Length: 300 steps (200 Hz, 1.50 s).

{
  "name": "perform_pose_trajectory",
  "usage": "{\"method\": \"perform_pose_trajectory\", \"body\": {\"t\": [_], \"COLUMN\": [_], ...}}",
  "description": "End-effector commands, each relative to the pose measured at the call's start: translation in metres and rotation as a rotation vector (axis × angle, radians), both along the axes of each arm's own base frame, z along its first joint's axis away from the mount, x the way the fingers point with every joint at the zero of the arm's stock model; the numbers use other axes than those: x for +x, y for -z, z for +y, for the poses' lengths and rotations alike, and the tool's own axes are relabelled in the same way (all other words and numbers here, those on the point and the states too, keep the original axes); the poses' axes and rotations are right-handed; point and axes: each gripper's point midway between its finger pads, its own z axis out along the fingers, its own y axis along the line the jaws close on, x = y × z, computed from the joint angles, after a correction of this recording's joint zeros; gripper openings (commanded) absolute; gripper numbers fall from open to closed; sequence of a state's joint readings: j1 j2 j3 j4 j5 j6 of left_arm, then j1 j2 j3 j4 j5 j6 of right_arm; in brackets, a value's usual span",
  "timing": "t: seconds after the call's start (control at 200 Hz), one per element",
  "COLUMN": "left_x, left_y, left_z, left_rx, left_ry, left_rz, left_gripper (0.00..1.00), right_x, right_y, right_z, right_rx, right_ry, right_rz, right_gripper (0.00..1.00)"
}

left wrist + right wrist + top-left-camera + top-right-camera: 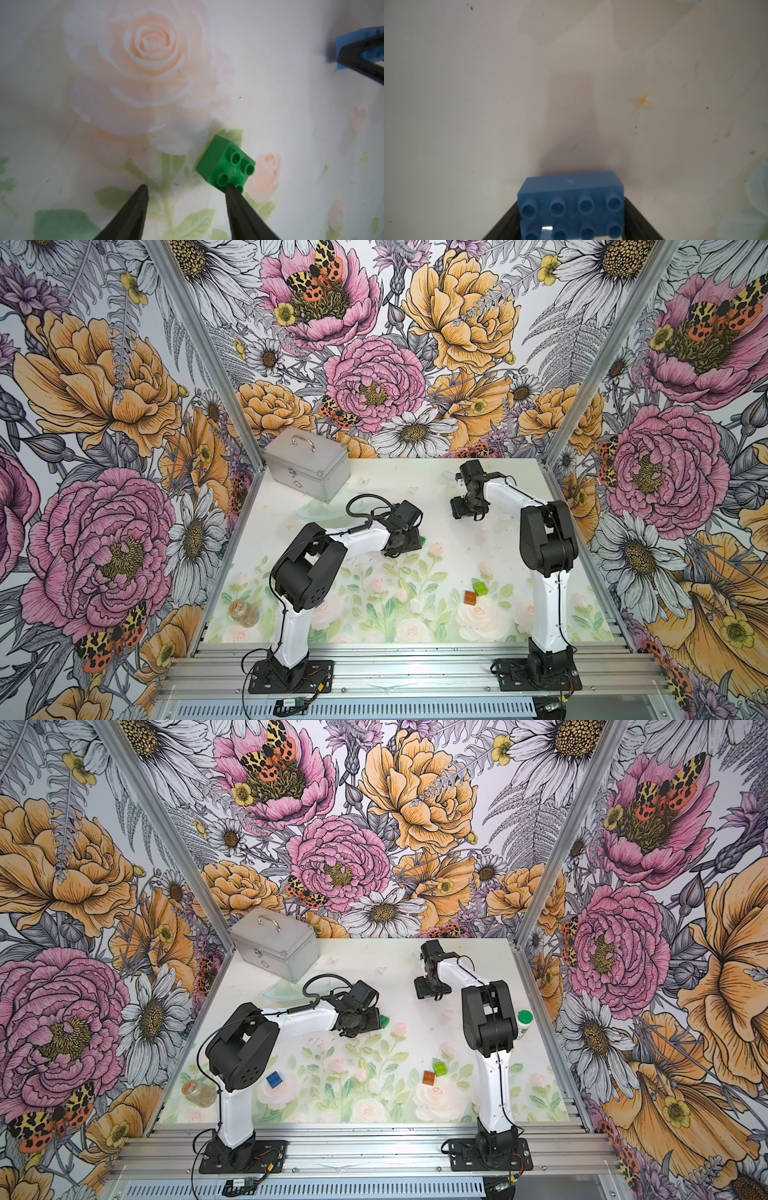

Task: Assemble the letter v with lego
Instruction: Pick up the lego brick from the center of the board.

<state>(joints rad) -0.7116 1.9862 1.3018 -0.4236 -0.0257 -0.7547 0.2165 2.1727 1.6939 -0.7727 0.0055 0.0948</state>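
The only label in sight is a small red mark on the front of the silver case (307, 462) at the upper left of the desk (415, 493), too small to read; the jar (244, 612) at the lower left shows nothing legible either. The desk is covered with a white sheet printed with pale pink roses and green leaves, scuffed with small dark specks in the wrist views. Three walls carry bold floral wallpaper of pink and orange peonies, daisies and spotted moths, framed by aluminium posts. Ribbed aluminium rails along the lower edge hold both arm bases. The lego lies in separate pieces, with no bricks joined into the letter v. The left fingers (133, 212) stand moderately apart over bare desk, with one tip overlapping a studded corner of the dark green brick (222, 162), which lies outside the gap. The right fingers (505, 225) sit against both short ends of the light-blue brick (571, 185), studs facing the camera. In both top views the lime brick (481, 587) and orange brick (470, 597) sit just beside each other at lower right. In a top view the dark blue brick (274, 1079) lies beside the left arm, and a green-capped bottle (524, 1023) peeks from behind the right arm.
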Motion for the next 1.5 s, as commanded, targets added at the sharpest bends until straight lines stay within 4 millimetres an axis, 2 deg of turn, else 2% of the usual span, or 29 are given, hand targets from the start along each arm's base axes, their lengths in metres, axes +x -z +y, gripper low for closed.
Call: {"method": "perform_pose_trajectory", "body": {"t": [0.0,0.24,0.41,0.695,0.866,0.966,1.306,1.496], "left_x": [-0.033,-0.037,-0.036,-0.034,-0.036,-0.033,-0.024,-0.029], "left_y": [0.028,0.004,0.016,0.040,0.043,0.040,0.030,0.011], "left_z": [0.028,0.003,-0.004,0.011,0.037,0.049,0.071,0.062], "left_rx": [0.106,0.077,0.113,0.260,0.308,0.317,0.318,0.268], "left_ry": [0.018,0.049,0.072,0.057,0.012,-0.010,-0.055,-0.011], "left_rz": [0.129,0.073,0.089,0.137,0.149,0.143,0.133,0.110], "left_gripper": [0.64,0.77,0.77,0.76,0.70,0.66,0.67,0.72], "right_x": [-0.001,-0.006,-0.006,-0.007,-0.011,-0.015,-0.031,-0.036], "right_y": [-0.015,-0.006,-0.006,-0.008,-0.011,-0.011,-0.017,-0.041], "right_z": [-0.002,0.000,0.000,0.001,0.001,0.002,0.018,0.039], "right_rx": [0.021,0.029,0.036,0.043,0.045,0.045,0.088,0.121], "right_ry": [0.045,0.083,0.103,0.105,0.106,0.105,0.091,0.112], "right_rz": [-0.027,-0.001,0.001,0.000,-0.003,0.002,0.004,-0.043], "right_gripper": [0.67,0.59,0.59,0.59,0.59,0.59,0.56,0.51]}}
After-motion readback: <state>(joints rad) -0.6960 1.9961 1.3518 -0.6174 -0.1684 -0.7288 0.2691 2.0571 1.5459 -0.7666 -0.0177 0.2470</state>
